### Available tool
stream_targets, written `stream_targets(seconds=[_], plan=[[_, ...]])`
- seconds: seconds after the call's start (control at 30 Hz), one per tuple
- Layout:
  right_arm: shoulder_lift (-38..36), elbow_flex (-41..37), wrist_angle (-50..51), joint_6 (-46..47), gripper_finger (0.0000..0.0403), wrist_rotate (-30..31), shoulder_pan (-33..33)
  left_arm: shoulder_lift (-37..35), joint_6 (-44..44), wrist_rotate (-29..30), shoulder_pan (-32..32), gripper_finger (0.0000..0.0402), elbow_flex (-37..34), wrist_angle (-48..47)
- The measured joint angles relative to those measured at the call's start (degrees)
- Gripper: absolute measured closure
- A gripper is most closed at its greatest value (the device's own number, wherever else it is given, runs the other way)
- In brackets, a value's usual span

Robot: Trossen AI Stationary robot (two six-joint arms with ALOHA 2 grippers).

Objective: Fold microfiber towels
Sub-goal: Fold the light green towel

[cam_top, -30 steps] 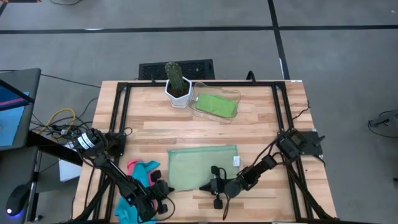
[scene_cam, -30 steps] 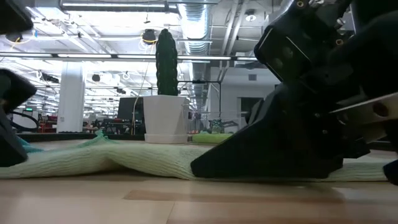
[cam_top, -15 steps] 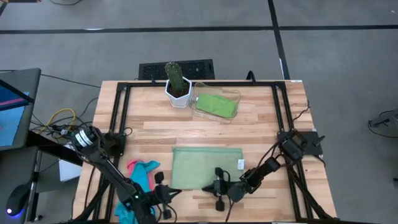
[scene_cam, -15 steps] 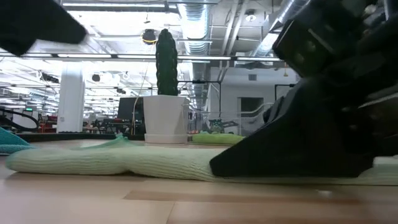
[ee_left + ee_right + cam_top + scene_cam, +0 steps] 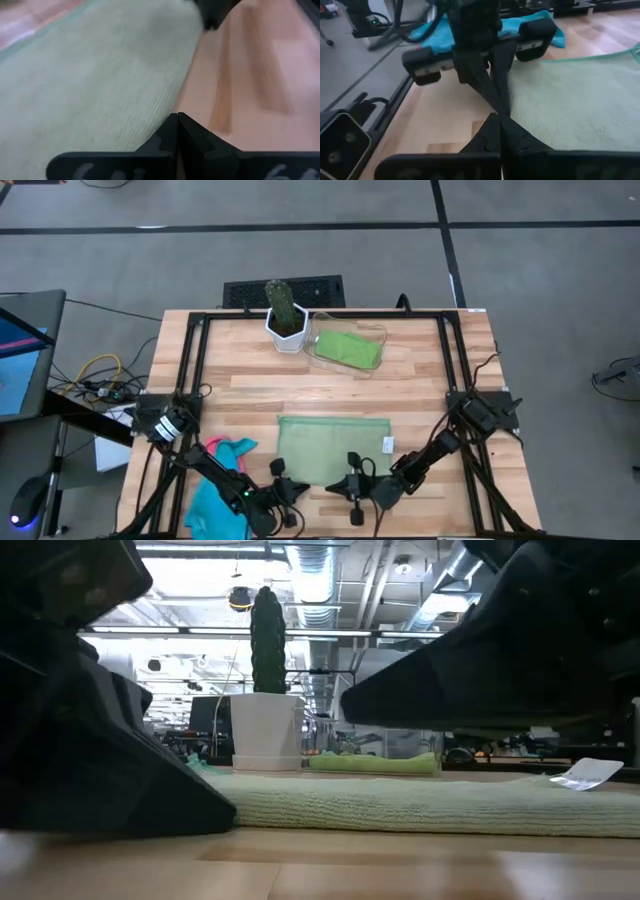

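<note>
Item: light green towel (image 5: 333, 448), lying flat near the table's (image 5: 420, 375) front edge, centre. I had the left gripper (image 5: 292, 491) pinched closed, holding nothing, at the towel's front-left corner; the right gripper (image 5: 343, 484) likewise closed and empty, at its front edge. Turquoise towel (image 5: 214, 508) and pink towel (image 5: 228, 447) sat bunched near the front-left corner. A second green towel (image 5: 348, 348) lay in the clear tray (image 5: 377, 333) at the back edge, beside the potted cactus (image 5: 284, 313).

Nubby matt cloth of the light green towel (image 5: 330, 448) on the smooth, lightly glossy wooden table (image 5: 420, 375).
</note>
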State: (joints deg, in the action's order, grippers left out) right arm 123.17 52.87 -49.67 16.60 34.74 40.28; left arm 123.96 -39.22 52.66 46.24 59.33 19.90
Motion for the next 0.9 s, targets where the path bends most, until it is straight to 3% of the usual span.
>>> stream_targets(seconds=[0.37,0.73,0.9], plan=[[0.01,1.69,0.15,-2.39,0.0392,-2.93,-4.44,-0.06,-2.69,-0.57,-0.61,0.0402,0.07,-0.41],[3.97,1.93,4.39,2.66,0.0392,-3.18,-4.44,-4.09,7.48,-0.8,-0.44,0.0401,2.24,2.4],[5.34,2.06,3.59,4.19,0.0392,-2.62,-4.04,-4.92,11.14,2.56,-0.31,0.0401,3.09,2.71]])
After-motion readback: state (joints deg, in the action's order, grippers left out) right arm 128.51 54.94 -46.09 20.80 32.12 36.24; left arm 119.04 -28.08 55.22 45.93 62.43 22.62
